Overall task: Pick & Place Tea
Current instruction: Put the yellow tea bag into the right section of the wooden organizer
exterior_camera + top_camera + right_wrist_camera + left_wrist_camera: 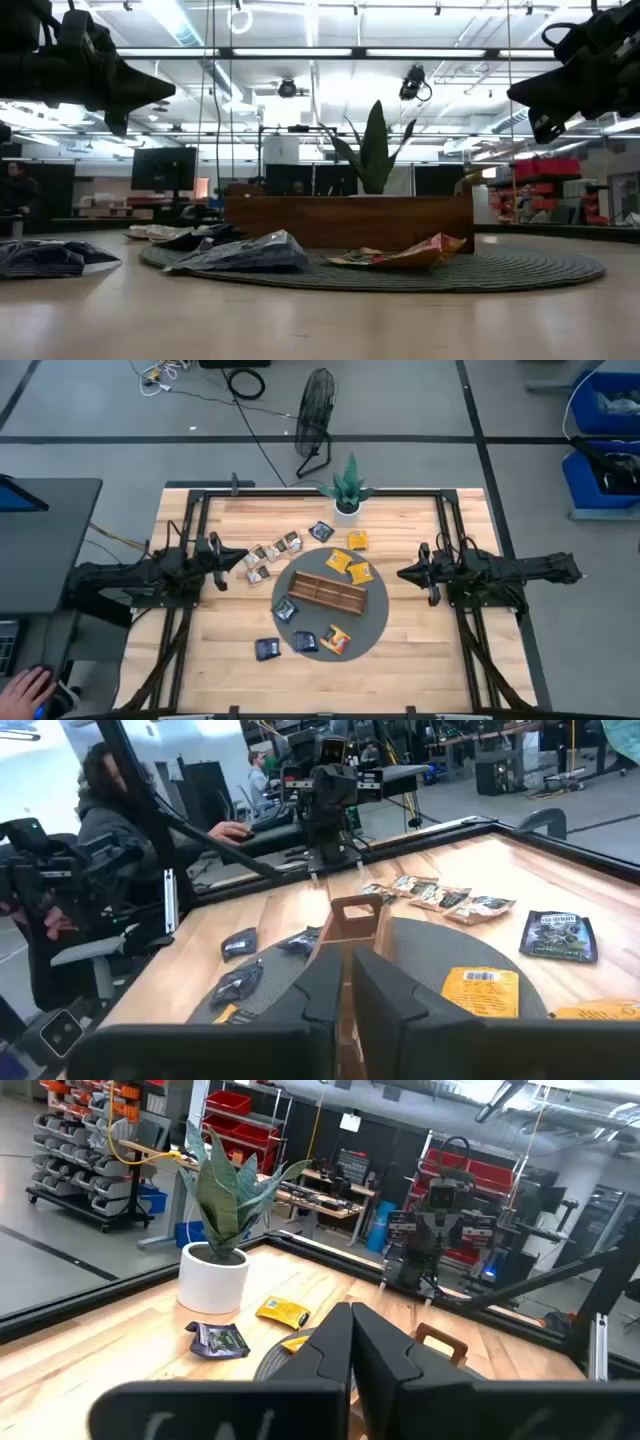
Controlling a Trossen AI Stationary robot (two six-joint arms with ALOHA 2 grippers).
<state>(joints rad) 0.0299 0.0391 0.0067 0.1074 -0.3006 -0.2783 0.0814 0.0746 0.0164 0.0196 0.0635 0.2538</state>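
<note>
both arms up off the table, nothing held. left gripper (243, 554) hangs over the left side of the wooden table (420, 660), fingers pinched together w/ no gap, empty. right gripper (402, 573) hangs over the right side, fingers also together, empty, tip just short of the round grey mat (375, 622).

wooden tray (327, 594) sits on the mat, lying at an angle. tea sachets are scattered round it, none in the tray as far as the high view shows:
- tan-grey sachets (270, 551) in a loose row off the mat, just beside the left gripper tip
- dark sachet (321, 531) near the potted plant (346, 487) at the far edge
- yellow sachet (357, 540) off the mat, two more yellow ones (349, 566) on the mat's far part, next to the tray
- dark sachet (286, 609) touching the tray's left end
- dark sachet (306, 642) and yellow sachet (337, 641) on the mat's near part
- dark sachet (267, 649) off the mat, on bare wood

a person's hand (27, 686) shows at a desk past the table's left side.
</note>
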